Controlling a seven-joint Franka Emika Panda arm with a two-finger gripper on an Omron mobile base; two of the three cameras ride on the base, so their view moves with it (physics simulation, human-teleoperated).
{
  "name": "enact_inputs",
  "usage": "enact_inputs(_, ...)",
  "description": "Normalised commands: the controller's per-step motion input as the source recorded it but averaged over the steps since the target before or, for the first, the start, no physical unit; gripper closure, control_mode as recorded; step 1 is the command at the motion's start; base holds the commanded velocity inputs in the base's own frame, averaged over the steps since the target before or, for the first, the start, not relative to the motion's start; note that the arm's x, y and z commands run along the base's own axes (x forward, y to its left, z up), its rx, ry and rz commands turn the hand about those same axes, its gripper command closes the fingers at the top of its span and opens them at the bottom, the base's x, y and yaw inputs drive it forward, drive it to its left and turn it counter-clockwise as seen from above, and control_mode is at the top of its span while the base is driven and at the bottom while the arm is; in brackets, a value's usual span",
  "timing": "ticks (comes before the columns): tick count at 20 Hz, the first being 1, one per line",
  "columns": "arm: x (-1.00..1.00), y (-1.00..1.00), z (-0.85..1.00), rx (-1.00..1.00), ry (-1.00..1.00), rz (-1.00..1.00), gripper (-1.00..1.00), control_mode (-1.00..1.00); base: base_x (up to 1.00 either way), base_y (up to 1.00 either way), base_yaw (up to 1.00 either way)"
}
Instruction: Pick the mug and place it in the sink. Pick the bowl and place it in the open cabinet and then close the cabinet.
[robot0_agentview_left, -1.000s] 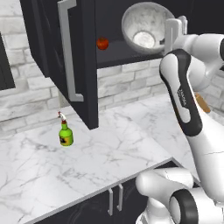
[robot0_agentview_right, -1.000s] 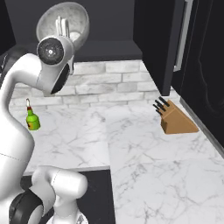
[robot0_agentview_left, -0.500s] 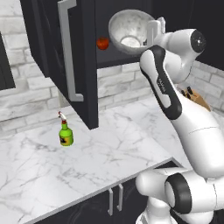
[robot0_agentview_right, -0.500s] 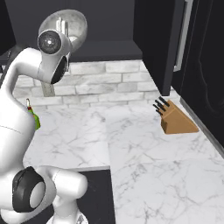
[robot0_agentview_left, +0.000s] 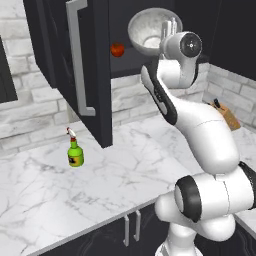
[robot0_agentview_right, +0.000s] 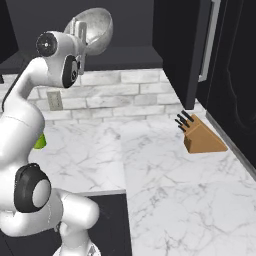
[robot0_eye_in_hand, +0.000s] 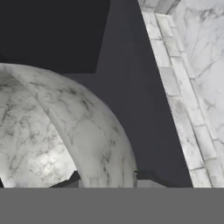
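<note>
The speckled grey-white bowl (robot0_agentview_left: 146, 31) hangs tilted at the mouth of the open black cabinet (robot0_agentview_left: 142, 65), just above its shelf. My gripper (robot0_agentview_left: 170, 26) is shut on the bowl's right rim. From the other side the bowl (robot0_agentview_right: 96, 34) hangs at the end of my gripper (robot0_agentview_right: 80, 27). In the hand view the bowl (robot0_eye_in_hand: 65, 131) looms large, its rim pinched between my dark fingertips (robot0_eye_in_hand: 146, 177). The cabinet door (robot0_agentview_left: 82, 65) stands wide open to the left, with its long silver handle (robot0_agentview_left: 76, 55). The mug and the sink are out of view.
A red round fruit (robot0_agentview_left: 117, 49) sits on the cabinet shelf left of the bowl. A green bottle (robot0_agentview_left: 75, 154) stands on the marble counter (robot0_agentview_left: 100, 185) below the door. A wooden knife block (robot0_agentview_right: 201, 138) stands at the right, under another black cabinet door (robot0_agentview_right: 185, 50).
The arm has swung its wrist with the bowl still held. In the left base view the bowl has moved left, closer to the red fruit and the cabinet opening.
</note>
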Motion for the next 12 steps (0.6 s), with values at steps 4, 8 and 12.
enact_inputs(4, 0.56, 0.00, 0.00, 0.00, 0.00, -0.11, 1.00, -1.00, 0.00, 0.00, 0.00)
enact_inputs(8, 0.46, 0.00, 0.00, 0.00, 0.01, -0.09, 1.00, -1.00, 0.00, 0.00, 0.00)
enact_inputs(12, -0.08, -0.04, 0.41, 0.07, 0.01, -0.08, 1.00, -1.00, 0.00, 0.00, 0.00)
